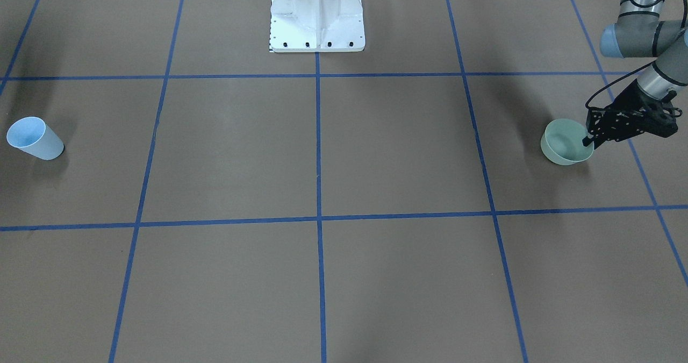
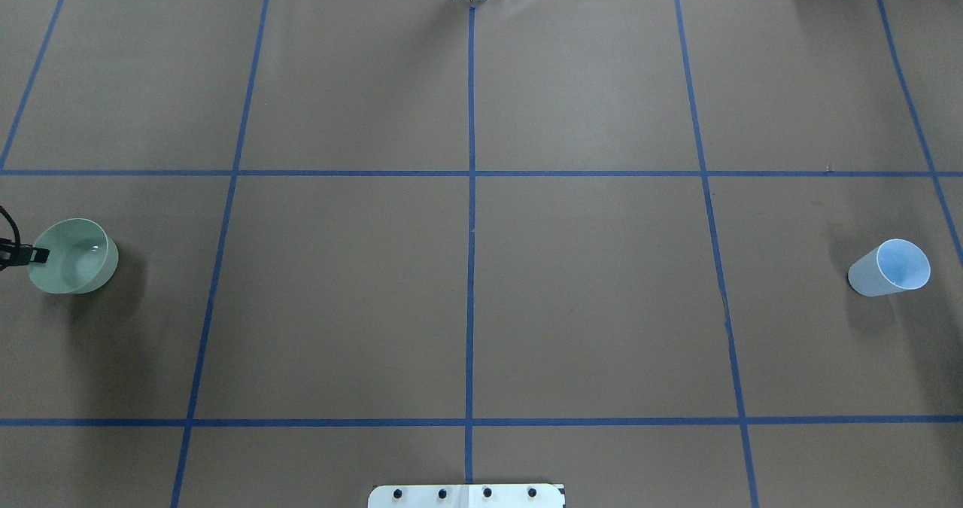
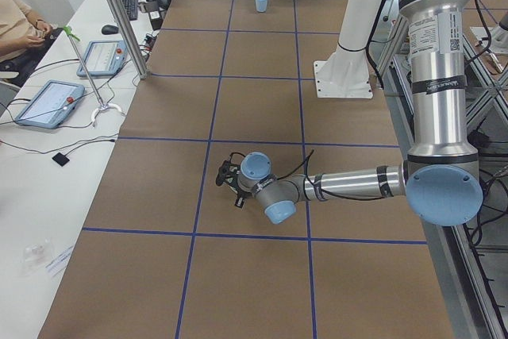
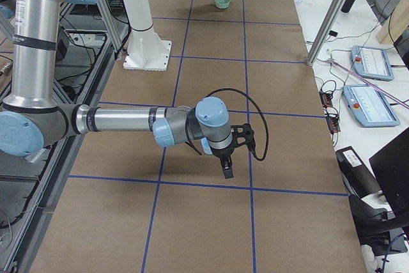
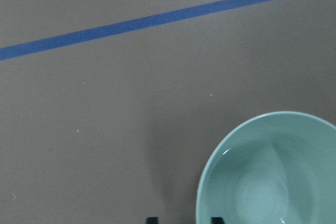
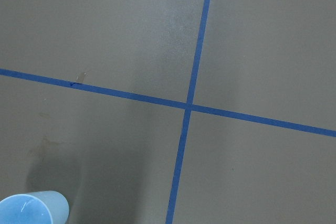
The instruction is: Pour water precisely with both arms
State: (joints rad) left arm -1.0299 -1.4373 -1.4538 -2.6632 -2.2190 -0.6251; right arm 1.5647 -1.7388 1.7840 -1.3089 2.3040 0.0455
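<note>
Rim of the green bowl (image 5: 206, 182) first: set between the left gripper's (image 1: 589, 142) fingertips (image 5: 152, 219), one outside the wall and one inside over the basin. Held apart, seemingly not yet pressed on the wall. Approached from the bowl's outer side, away from the table's (image 2: 338, 282) middle, with the claw angled down onto that lip. Just beyond the inner finger, the water (image 5: 262, 192), clear, betrayed only by faint glints low in the bowl. Bowl upright, mouth up. Probably a closing pinch on the wall needed before any lift.

Well apart, at the table's opposite end, a pale blue cup (image 2: 876, 275), upright and open-mouthed, with no water discernible inside. Nearest to it, the right gripper (image 4: 228, 169), hanging fingers-down above the paper, with the cup only at the low left corner of its wrist view. Seen otherwise from the side camera alone, its fingers wide apart.
</note>
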